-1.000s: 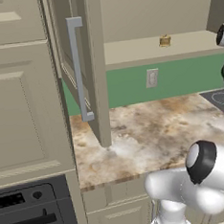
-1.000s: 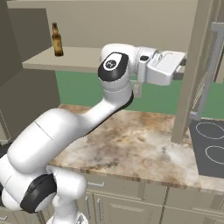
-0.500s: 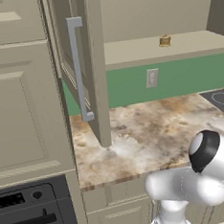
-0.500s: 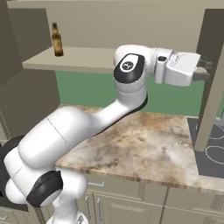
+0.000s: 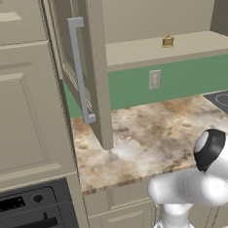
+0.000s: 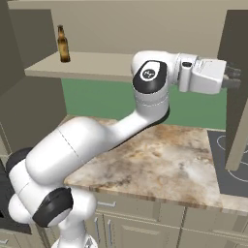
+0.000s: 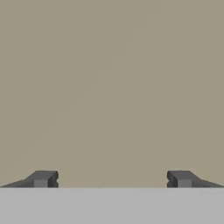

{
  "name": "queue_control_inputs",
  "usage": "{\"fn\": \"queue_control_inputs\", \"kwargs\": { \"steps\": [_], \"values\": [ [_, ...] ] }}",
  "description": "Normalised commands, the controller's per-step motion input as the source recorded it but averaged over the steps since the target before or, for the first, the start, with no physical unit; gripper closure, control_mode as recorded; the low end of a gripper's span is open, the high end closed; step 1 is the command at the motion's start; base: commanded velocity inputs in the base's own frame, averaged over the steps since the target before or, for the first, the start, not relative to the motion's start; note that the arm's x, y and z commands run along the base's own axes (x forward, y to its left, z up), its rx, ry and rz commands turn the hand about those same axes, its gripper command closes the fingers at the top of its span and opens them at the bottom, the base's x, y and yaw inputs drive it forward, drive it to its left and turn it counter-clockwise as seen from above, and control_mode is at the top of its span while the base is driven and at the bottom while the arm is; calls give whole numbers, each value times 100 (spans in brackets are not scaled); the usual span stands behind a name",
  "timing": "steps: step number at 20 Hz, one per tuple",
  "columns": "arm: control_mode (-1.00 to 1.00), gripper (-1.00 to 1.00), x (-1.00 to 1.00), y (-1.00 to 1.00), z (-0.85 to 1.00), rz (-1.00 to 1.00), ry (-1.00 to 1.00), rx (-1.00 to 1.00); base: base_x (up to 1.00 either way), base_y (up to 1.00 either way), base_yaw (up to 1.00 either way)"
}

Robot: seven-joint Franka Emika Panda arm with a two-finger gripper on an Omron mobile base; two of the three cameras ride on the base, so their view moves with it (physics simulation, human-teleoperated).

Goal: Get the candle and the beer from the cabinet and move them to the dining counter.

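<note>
Green wall runs behind a beige-brown marbled stone bench [image 5: 152, 132] with a black cooktop [image 6: 231, 169] at its far end, below the beige wall cabinet with panelled doors [image 5: 99, 63], whose doors stand open. On the cabinet's plain beige shelf [image 6: 92, 65] the slim amber-yellow glass beer bottle with a dark narrow neck [image 6: 63, 44] stands upright near one end, and the tiny squat golden-brown candle [image 5: 168, 42] sits on the same shelf, well apart from the bottle, above a white wall socket plate [image 5: 154, 79]. One open door carries a long grey bar handle [image 5: 80, 70] and hangs beside a tall beige unit with a black oven [image 5: 28, 226]. The white arm reaches up at shelf height, its hand [image 6: 234, 78] pointing sideways, right up against the inner edge of the other open cabinet door [image 6: 237, 87], far from both the bottle and the candle. From the hand's own camera the two dark fingertips [image 7: 43, 178] stand wide apart with nothing between them, facing a plain beige panel [image 7: 112, 87] close in front
</note>
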Motion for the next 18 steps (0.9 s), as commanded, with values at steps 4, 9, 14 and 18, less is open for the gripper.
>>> {"fn": "queue_control_inputs", "kwargs": {
  "steps": [4,9,14,18],
  "values": [
    [-100,-100,-32,1,0,11,0,0,0,0,0],
    [-100,-100,-58,40,-1,17,0,-3,0,0,0],
    [-100,-100,-55,79,-2,21,0,-6,0,0,0],
    [-100,-100,-40,97,0,29,0,-5,0,0,0]
  ]
}}
